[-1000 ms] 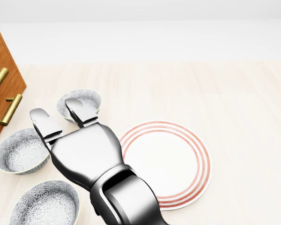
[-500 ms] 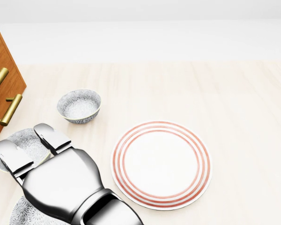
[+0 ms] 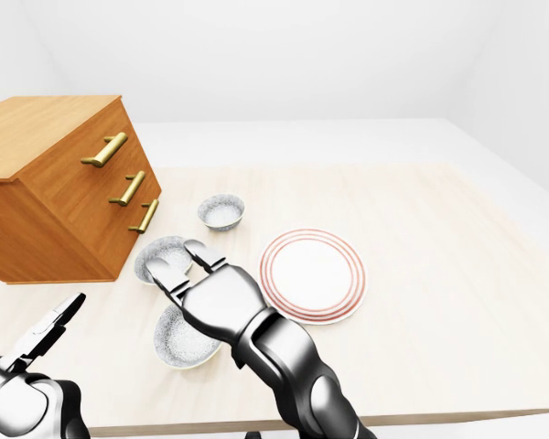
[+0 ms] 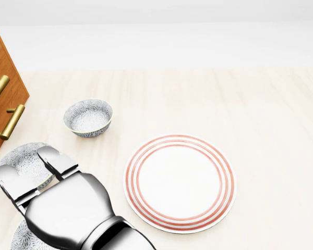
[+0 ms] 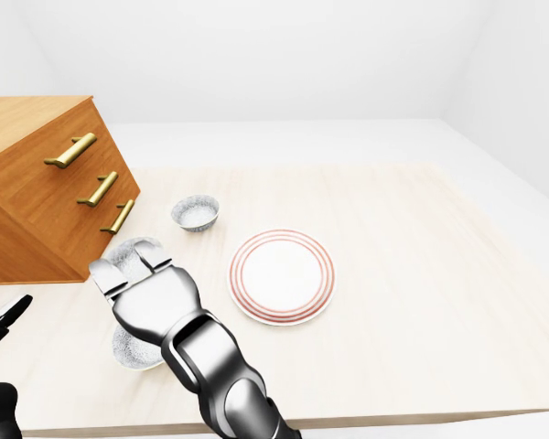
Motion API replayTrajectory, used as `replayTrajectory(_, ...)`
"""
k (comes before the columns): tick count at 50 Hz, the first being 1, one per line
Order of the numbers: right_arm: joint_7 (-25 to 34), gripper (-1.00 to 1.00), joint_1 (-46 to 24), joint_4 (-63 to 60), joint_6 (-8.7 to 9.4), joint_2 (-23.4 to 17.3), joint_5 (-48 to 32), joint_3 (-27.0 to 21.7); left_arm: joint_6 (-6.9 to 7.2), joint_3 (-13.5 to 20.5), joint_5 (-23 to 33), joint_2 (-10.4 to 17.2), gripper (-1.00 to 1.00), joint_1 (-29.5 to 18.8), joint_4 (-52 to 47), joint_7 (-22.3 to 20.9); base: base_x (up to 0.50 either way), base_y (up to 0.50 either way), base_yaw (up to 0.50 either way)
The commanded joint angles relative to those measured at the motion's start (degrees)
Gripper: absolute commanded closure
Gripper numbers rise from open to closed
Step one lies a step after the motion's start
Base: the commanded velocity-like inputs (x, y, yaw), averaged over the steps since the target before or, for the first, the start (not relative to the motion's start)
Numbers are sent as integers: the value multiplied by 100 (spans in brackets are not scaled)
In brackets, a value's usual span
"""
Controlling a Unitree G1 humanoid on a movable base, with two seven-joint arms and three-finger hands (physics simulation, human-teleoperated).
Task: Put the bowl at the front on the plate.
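The nearest bowl [image 3: 177,340] sits partly beneath the right hand [image 3: 221,302], whose fingers seem spread, gripping nothing. They overlap the middle bowl [image 3: 152,260]. The plate [image 3: 313,274] lies just right.

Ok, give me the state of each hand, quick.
Left hand: open, empty, low at the left-eye view's left edge.
Right hand: open, holding nothing, fingers over the middle bowl.

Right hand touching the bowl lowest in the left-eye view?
Cannot tell. In the left-eye view the right hand overlaps the rim of the lowest bowl, so neither a gap nor contact shows. The head view hides it likewise.
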Motion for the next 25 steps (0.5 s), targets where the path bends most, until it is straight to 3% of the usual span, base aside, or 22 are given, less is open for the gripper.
replayTrajectory(1, 0, -100, 14, 2, 9, -11, 11, 16, 0, 3, 1, -1, -100, 0, -3, -2, 0, 0, 0)
replayTrajectory(8, 0, -100, 13, 62, 7, -1, -2, 48, 0, 4, 2, 2, -100, -5, -19, 5, 0, 0, 0)
replayTrajectory(9, 0, -100, 32, 178, -80, -5, 41, 127, 0, -7, 11, -7, -100, -10, 38, 4, 0, 0, 0)
replayTrajectory(12, 0, -100, 72, 373, -113, 33, -6, 254, 0, 4, -13, -8, -100, 0, 26, -6, 0, 0, 0)
replayTrajectory(25, 0, -100, 198, 410, -104, 30, 59, 440, 0, 15, -62, 3, -100, -4, 24, 19, 0, 0, 0)
